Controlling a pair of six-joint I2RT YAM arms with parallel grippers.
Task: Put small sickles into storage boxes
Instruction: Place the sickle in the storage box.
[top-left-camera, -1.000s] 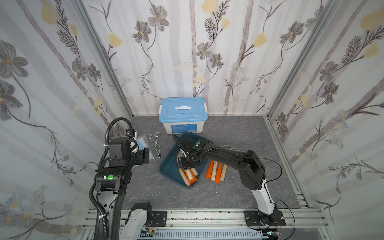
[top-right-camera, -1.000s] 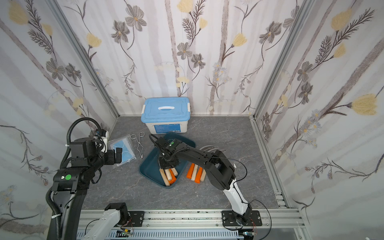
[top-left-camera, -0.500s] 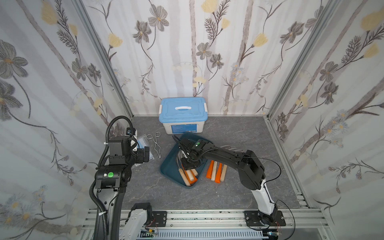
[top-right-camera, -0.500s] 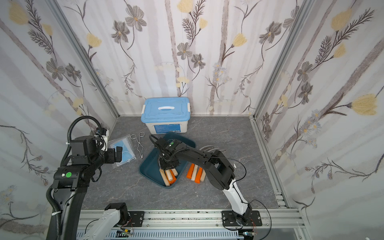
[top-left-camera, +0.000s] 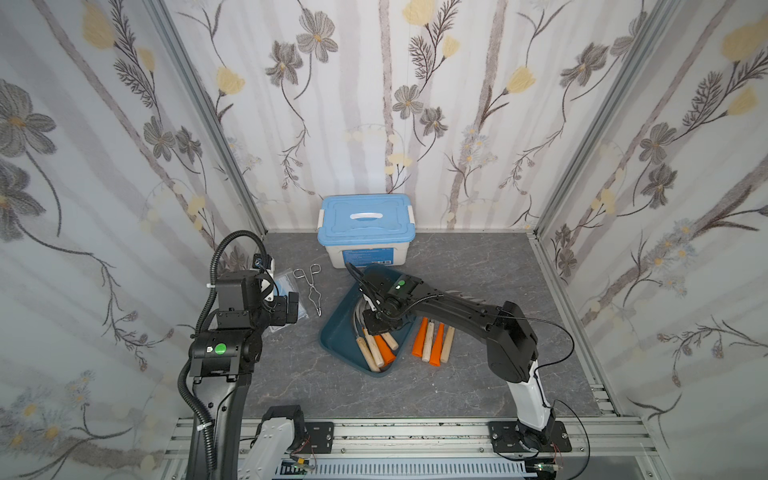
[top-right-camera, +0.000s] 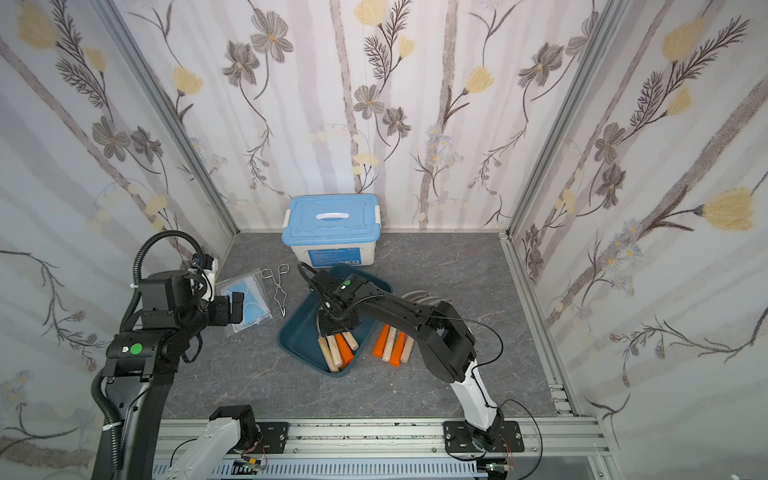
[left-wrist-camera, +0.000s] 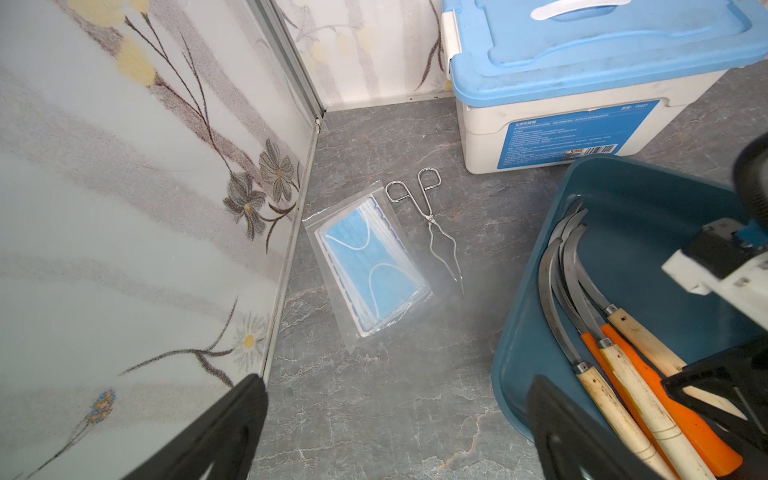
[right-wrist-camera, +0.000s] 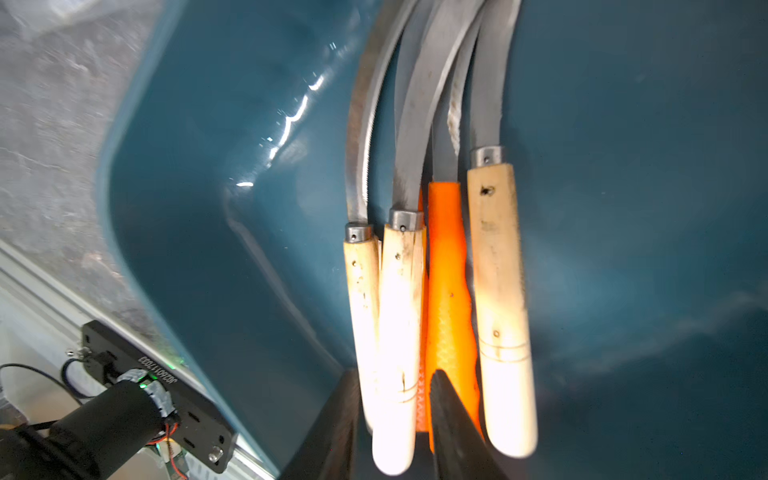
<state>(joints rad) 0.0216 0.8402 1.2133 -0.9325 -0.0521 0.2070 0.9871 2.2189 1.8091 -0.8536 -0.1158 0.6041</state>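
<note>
Small sickles lie bundled in the storage box, the dark teal tray at mid-table. Their handles point toward the near edge and their blades curve to the far end. At least four are in: three wooden-handled, one orange. The right gripper hangs low over the handle butts, jaws parted a little and astride one wooden handle. A sliver of gap shows beside that handle, so I judge it let go, not clamped. The left gripper is spread wide and empty, raised at the left near the wire tongs, and takes no part. Four more sickles lie side by side on the table just right of the tray, orange and wooden handles alternating, blades partly hidden under the right arm. Judgement: the step in hand is the drop-off of one sickle into the tray, with the task about half done. The next move calls for lifting the right gripper clear of the bundle without snagging it. It must then swing right over the tray wall and close across a single handle of the outside row. Those handles touch, so a neighbour may be dragged along.
</note>
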